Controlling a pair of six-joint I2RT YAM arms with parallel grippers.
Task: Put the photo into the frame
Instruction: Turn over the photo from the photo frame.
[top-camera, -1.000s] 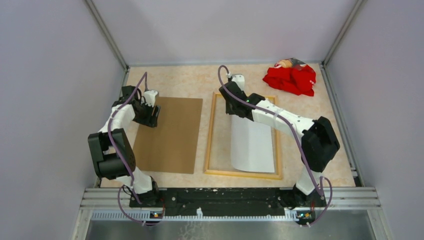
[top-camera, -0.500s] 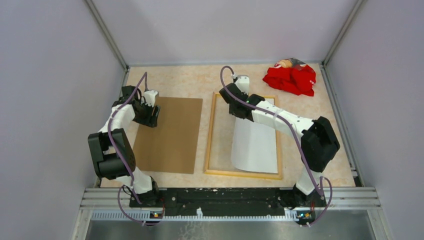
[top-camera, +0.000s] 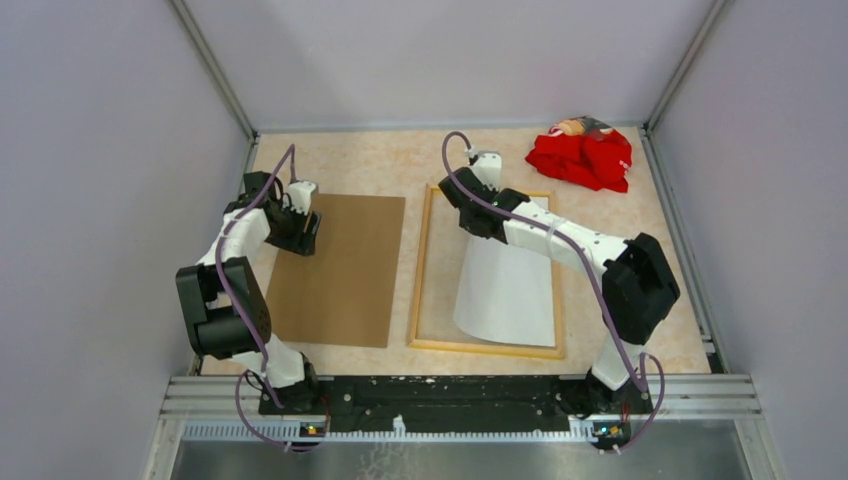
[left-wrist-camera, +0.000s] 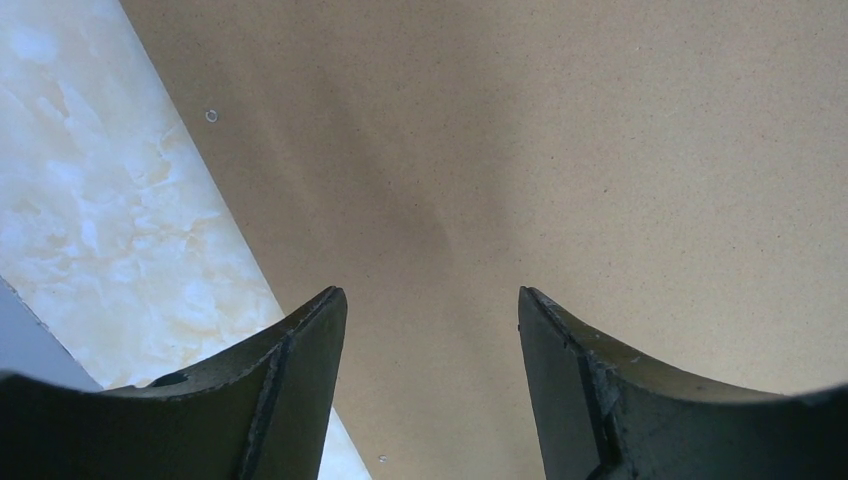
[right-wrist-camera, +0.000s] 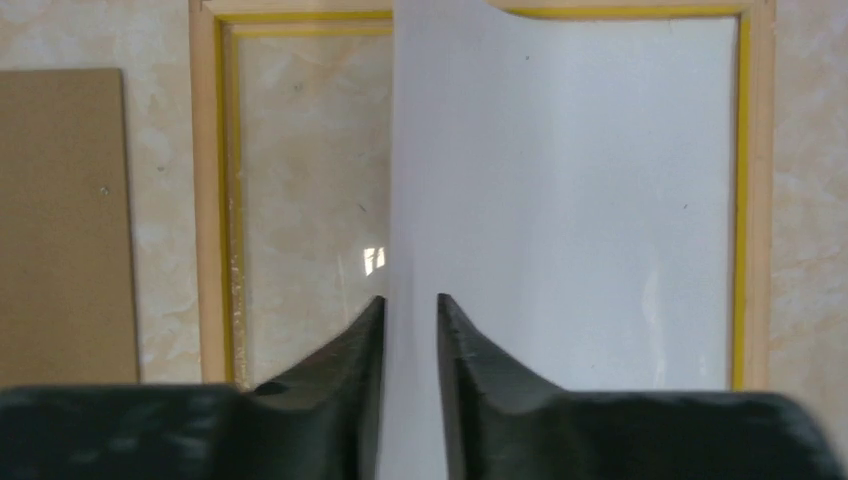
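Marbled beige table top (top-camera: 350, 160) fills the floor of a booth with pale lilac walls (top-camera: 100, 200). On its left half lies a plain brown backing board (top-camera: 340, 270), flat, in the same spot as a second ago. The frame (top-camera: 418, 270) lies at the middle with its pale wood back up and has not shifted either; the right wrist view shows a yellow line along its inner edge. The photo (top-camera: 505, 300) lies inside the frame toward the right rail, white back up. Its near end has spread further left than it reached a second ago, so the sheet now looks narrow at the far end and broad at the near end. A crumpled red cloth (top-camera: 580, 160) sits in the far right corner, well apart from the frame.

The right arm (top-camera: 570, 240) reaches forward over the frame's right half, with its wrist above the frame's far rail, a little further right than before. The right gripper (right-wrist-camera: 410, 300) has its jaws narrowly apart with the photo's raised strip running between them; whether they pinch it cannot be told. The left arm (top-camera: 235, 240) is folded back, unchanged, and the left gripper (left-wrist-camera: 432, 295) hangs over the board's far left part, jaws wide apart and holding nothing.
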